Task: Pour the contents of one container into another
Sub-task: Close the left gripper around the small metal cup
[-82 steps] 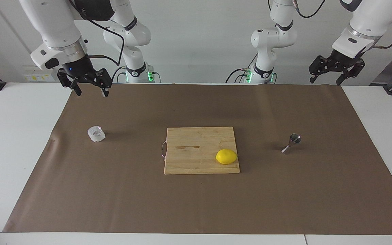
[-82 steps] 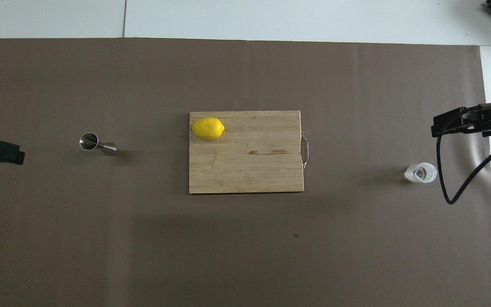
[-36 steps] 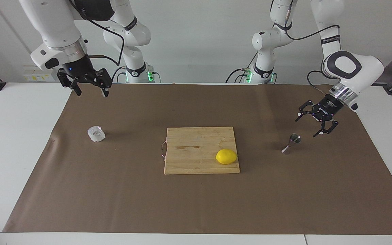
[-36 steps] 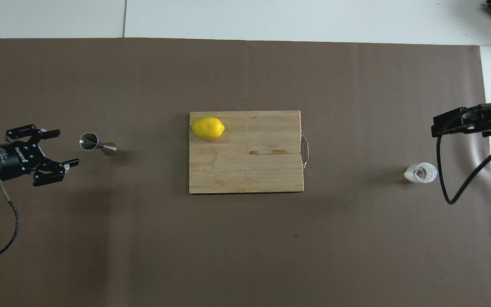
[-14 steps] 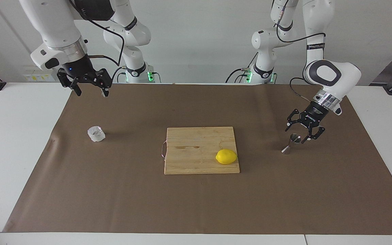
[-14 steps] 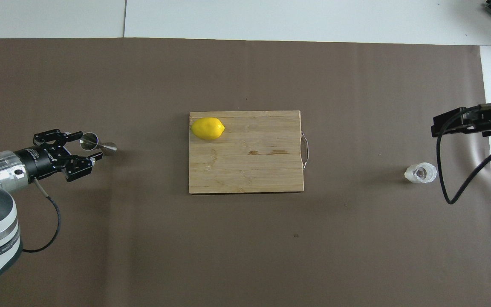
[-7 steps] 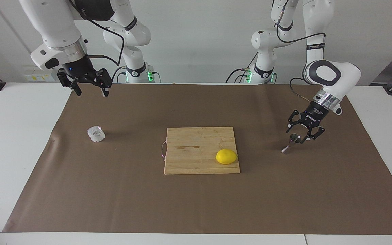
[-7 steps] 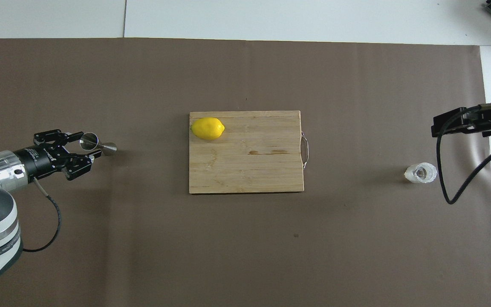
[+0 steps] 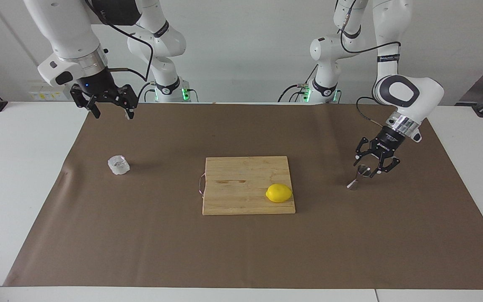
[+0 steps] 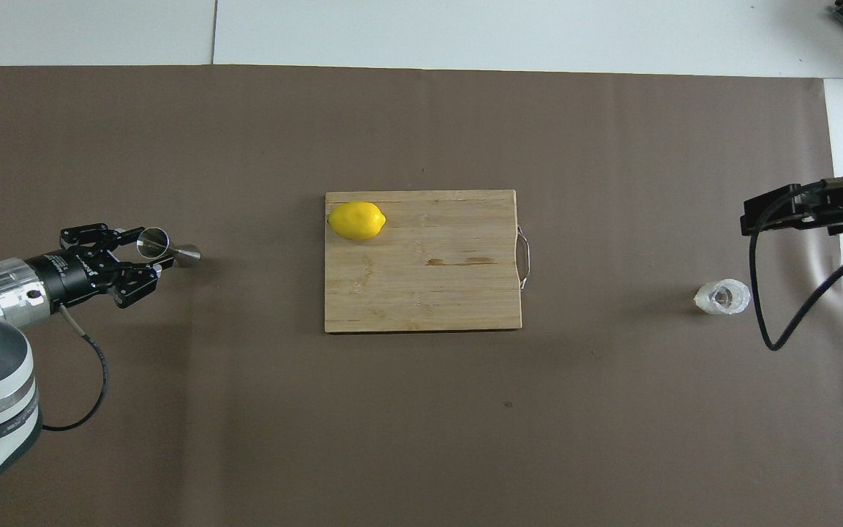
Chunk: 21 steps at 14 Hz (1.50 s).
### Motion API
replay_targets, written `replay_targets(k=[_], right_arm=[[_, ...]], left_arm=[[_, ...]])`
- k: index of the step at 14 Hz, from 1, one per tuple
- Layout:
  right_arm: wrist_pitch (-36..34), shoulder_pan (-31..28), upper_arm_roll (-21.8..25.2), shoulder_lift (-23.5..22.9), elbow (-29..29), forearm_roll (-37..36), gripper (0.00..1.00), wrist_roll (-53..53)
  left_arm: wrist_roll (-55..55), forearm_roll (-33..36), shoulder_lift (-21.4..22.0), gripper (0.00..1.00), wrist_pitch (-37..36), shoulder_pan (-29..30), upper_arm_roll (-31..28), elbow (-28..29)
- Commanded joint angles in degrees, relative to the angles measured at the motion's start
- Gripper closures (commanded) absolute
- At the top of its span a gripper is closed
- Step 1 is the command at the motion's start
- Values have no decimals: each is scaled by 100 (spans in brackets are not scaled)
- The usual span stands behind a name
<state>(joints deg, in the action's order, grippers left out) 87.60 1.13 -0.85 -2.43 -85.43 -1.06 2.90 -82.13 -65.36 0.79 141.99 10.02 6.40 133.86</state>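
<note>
The steel jigger (image 9: pixel 358 177) (image 10: pixel 167 249) stands on the brown paper toward the left arm's end of the table. My left gripper (image 9: pixel 367 166) (image 10: pixel 148 251) is down at its upper cone. The jaws are open, one on each side of the rim, with little room left. The clear faceted cup (image 9: pixel 118 165) (image 10: pixel 721 298) sits alone toward the right arm's end. My right gripper (image 9: pixel 112 112) (image 10: pixel 787 211) waits high over the paper's edge, open and holding nothing.
A wooden cutting board (image 9: pixel 233 188) (image 10: pixel 429 285) lies mid-table between the two containers, with a yellow lemon (image 9: pixel 279 193) (image 10: pixel 356 220) on its corner toward the jigger. Brown paper (image 9: pixel 241 251) covers the table.
The left gripper's jaws have narrowed around the jigger's upper cone. The jigger, the cup and the right arm have not moved.
</note>
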Motion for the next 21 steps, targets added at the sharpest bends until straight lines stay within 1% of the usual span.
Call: replay_targets(k=[1,7,8,9,12,14,16,19,21], right_arm=[[-50,-52,-47,102,-106,0,0,0],[-50,-52,-38,102,-106,0,0,0],[-50,-52,-47,102,-106,0,0,0],[-50,-52,-47,102,-106,0,0,0],[-50,-52,-47,102,-106,0,0,0],[-50,-52,-47,102,-106,0,0,0],[-50,-52,-47,102,-106,0,0,0],[-50,-52,-47,102,-106,0,0,0],[-50,-52,-47,102,-106,0,0,0]], left_arm=[[-49,-109,1,37,136,-106,-42,35],[-49,-109,1,40,136,-114,-42,44],[-49,-109,1,42,127,-106,-42,44],[-57,-109,1,51,119,-106,-42,44],[-57,-109,9,100,48,-88,-42,35],[-57,-100,1,100,-22,-79,-42,8],[-22,-91,18,100,-249,-9,-51,-53],[-5,-91,-17,100,-854,148,-51,-430],[-13,-82,-17,100,-1067,184,-51,-658]])
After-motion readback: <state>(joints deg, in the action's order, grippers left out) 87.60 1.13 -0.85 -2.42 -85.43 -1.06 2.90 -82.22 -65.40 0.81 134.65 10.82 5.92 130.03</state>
